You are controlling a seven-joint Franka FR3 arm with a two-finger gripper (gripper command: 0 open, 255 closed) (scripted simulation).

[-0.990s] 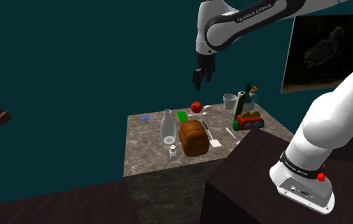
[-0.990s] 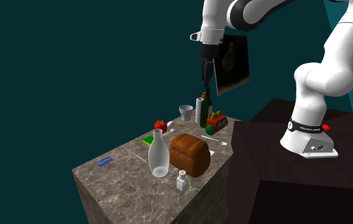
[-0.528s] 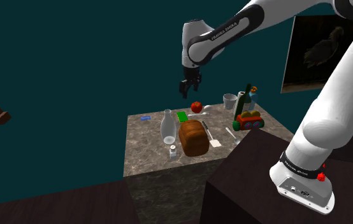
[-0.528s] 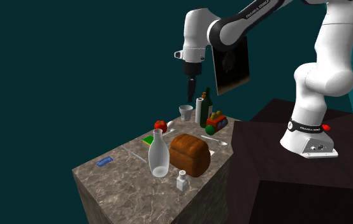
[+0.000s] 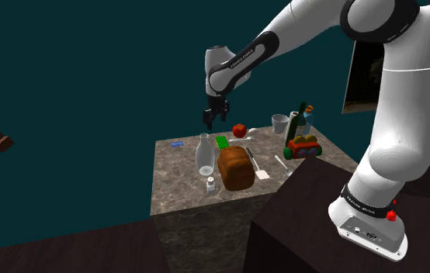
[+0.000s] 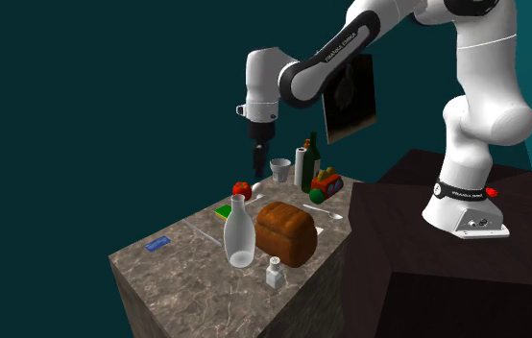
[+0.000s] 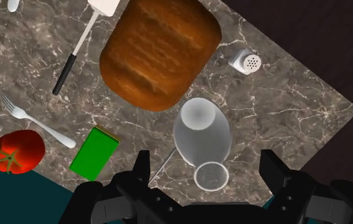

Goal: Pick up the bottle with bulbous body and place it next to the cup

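Observation:
A clear glass bottle with a bulbous body (image 5: 204, 154) (image 6: 239, 233) stands upright near the middle of the marble table (image 5: 176, 186). In the wrist view the bottle (image 7: 202, 130) lies straight below me, its round mouth between my fingers. My gripper (image 5: 213, 118) (image 6: 257, 158) (image 7: 207, 167) hangs open well above the bottle and touches nothing. The pale cup (image 5: 280, 122) (image 6: 280, 170) stands at the table's far corner, beside a tall white bottle and a dark bottle.
A brown bread loaf (image 5: 236, 167) (image 7: 159, 52) sits right beside the bottle, with a salt shaker (image 5: 210, 184) close by. A green block (image 7: 94, 153), a tomato (image 5: 239, 130), a fork, a spatula and a toy train (image 5: 303, 146) also crowd the table. The dark stand (image 5: 338, 248) is at lower right.
The arm has swung toward the shoulder view's left and lower, carrying the gripper from above the tomato and cup side to above the bulbous bottle. The fingers stayed open.

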